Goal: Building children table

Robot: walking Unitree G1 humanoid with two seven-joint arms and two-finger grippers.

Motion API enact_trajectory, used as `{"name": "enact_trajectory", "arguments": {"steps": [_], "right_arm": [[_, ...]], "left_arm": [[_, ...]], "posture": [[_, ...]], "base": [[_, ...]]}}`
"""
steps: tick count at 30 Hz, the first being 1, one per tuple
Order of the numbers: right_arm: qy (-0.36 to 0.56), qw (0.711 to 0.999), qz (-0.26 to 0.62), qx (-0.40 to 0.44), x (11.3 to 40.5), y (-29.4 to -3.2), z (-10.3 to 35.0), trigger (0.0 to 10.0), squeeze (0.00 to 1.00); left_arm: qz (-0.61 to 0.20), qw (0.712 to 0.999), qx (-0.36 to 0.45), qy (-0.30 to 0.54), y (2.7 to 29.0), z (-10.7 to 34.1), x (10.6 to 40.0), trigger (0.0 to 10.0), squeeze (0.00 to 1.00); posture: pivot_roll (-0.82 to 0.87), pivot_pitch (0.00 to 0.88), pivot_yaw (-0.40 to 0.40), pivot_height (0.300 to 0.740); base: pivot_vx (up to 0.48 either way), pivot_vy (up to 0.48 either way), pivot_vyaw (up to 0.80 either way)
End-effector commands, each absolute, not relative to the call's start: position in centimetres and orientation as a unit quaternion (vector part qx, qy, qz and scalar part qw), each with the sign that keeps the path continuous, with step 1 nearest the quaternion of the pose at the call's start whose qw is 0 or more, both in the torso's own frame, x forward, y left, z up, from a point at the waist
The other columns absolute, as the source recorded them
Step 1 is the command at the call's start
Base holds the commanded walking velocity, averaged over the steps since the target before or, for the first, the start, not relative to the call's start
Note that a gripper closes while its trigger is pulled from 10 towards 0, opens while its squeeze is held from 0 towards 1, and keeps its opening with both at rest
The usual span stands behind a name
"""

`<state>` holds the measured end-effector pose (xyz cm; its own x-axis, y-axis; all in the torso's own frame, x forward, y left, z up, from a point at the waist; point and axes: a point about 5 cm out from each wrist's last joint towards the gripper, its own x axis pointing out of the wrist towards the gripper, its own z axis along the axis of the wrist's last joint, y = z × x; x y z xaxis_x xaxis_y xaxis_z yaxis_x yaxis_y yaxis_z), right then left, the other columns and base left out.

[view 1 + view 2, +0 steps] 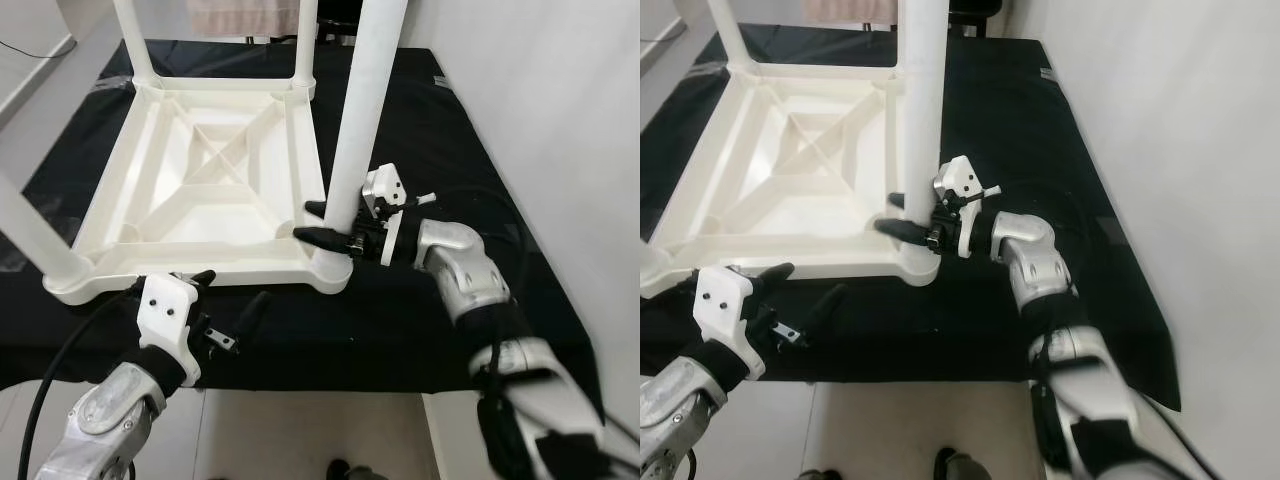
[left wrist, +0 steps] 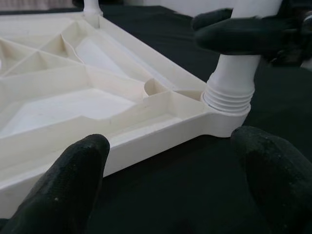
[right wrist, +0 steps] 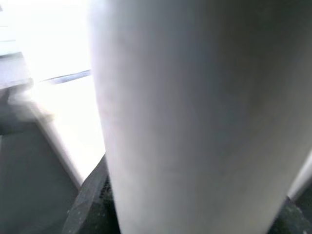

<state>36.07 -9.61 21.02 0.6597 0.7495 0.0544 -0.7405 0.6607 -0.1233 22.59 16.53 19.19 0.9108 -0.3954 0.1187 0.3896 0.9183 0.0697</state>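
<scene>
The inverted table top [image 1: 200, 190] is laid on the black cloth [image 1: 420, 310]. Its near leg [image 1: 360, 120], rigid, light, smooth plastic, is clasped low by the right gripper [image 1: 325, 222], best held there. The left gripper [image 1: 225, 310] is spread, empty.

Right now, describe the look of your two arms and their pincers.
Both arms are silver metal with rounded joints. Each ends in a white plastic wrist block and a pincer of two long black fingers: left pincer, right pincer. A black cable runs along the left arm; dark cabling wraps the right arm.
</scene>
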Motion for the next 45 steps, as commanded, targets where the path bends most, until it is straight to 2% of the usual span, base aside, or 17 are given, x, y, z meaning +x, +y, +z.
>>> {"name": "enact_trajectory", "arguments": {"steps": [1,4,5,12,13,15,17,18,24,25,26,27,34,41,42,43,45], "right_arm": [[0.062,0.956,0.286,-0.029,34.6,-9.9,16.2,0.0,0.00],[0.069,0.961,0.265,-0.024,33.0,-8.6,15.2,0.0,0.00],[0.038,0.956,0.279,-0.081,31.6,-6.1,14.9,0.0,0.00],[0.045,0.957,0.275,-0.082,32.2,-5.6,14.5,0.0,0.00],[0.050,0.959,0.266,-0.080,32.2,-5.8,14.5,9.3,0.00],[0.052,0.959,0.270,-0.071,32.2,-5.9,14.6,10.0,0.00],[0.054,0.959,0.273,-0.057,32.0,-5.8,14.9,10.0,0.00],[0.050,0.956,0.287,-0.035,31.9,-5.6,15.4,10.0,1.00],[-0.015,0.927,0.374,0.011,32.3,-5.5,19.1,10.0,1.00],[-0.045,0.897,0.439,-0.014,33.6,-6.6,20.9,10.0,0.60],[-0.045,0.897,0.439,-0.014,33.6,-6.6,20.9,10.0,0.60],[-0.056,0.884,0.462,-0.029,34.0,-7.1,21.6,10.0,0.00],[-0.051,0.795,0.595,-0.108,36.0,-7.9,23.8,10.0,0.00],[-0.045,0.763,0.636,-0.105,36.4,-7.2,24.8,10.0,0.00],[-0.043,0.757,0.644,-0.102,36.6,-7.1,25.0,3.3,0.00],[-0.039,0.748,0.656,-0.093,36.7,-7.1,25.1,0.0,0.00],[-0.031,0.736,0.671,-0.080,37.0,-7.4,24.9,0.0,0.00]], "left_arm": [[-0.206,0.977,0.018,-0.060,16.7,19.2,22.5,10.0,0.00],[-0.208,0.976,0.019,-0.059,16.9,19.3,22.6,10.0,0.00],[-0.213,0.975,0.021,-0.055,17.0,19.2,23.0,10.0,0.00],[-0.212,0.976,0.024,-0.053,17.0,19.2,23.1,10.0,0.00],[-0.208,0.976,0.025,-0.054,17.1,19.1,23.1,10.0,0.00],[-0.204,0.977,0.026,-0.055,17.1,19.1,23.1,10.0,0.00],[-0.202,0.977,0.026,-0.056,17.1,19.1,23.2,10.0,0.00],[-0.202,0.977,0.026,-0.056,17.1,19.1,23.2,10.0,0.00],[-0.211,0.976,0.022,-0.053,17.0,19.1,23.2,10.0,0.00],[-0.211,0.976,0.020,-0.053,16.9,19.1,23.1,10.0,0.00],[-0.211,0.976,0.020,-0.053,16.9,19.1,23.1,10.0,0.00],[-0.212,0.976,0.020,-0.053,16.9,19.1,23.1,10.0,0.00],[-0.219,0.974,0.012,-0.049,16.6,19.0,22.7,10.0,0.00],[-0.224,0.973,0.008,-0.047,16.4,19.0,22.4,10.0,0.00],[-0.225,0.973,0.007,-0.047,16.3,19.0,22.3,10.0,0.00],[-0.227,0.973,0.005,-0.046,16.3,19.1,22.2,10.0,0.00],[-0.230,0.972,0.002,-0.046,16.2,19.1,22.0,10.0,0.00]], "posture": [[0.04,0.246,-0.085,0.740],[0.04,0.253,-0.070,0.740],[0.05,0.242,-0.061,0.740],[0.06,0.240,-0.074,0.740],[0.06,0.237,-0.073,0.740],[0.06,0.238,-0.074,0.740],[0.06,0.237,-0.075,0.740],[0.06,0.234,-0.076,0.740],[0.07,0.229,-0.082,0.740],[0.07,0.227,-0.089,0.740],[0.07,0.227,-0.089,0.740],[0.07,0.227,-0.089,0.740],[0.09,0.231,-0.101,0.740],[0.11,0.240,-0.106,0.740],[0.11,0.245,-0.107,0.740],[0.11,0.249,-0.108,0.740],[0.12,0.252,-0.108,0.740]], "base": [[0.000,0.000,0.00],[0.000,0.000,0.00],[0.000,0.000,0.00],[0.000,0.000,0.00],[0.000,0.000,0.00],[0.000,0.000,0.00],[0.000,0.000,0.00],[0.000,0.000,0.00],[0.000,0.000,0.00],[0.000,0.000,0.00],[0.000,0.000,0.00],[0.000,0.000,0.00],[0.000,0.000,0.00],[0.000,0.000,0.00],[0.000,0.000,0.00],[0.000,0.000,0.00],[0.000,0.000,0.00]]}}
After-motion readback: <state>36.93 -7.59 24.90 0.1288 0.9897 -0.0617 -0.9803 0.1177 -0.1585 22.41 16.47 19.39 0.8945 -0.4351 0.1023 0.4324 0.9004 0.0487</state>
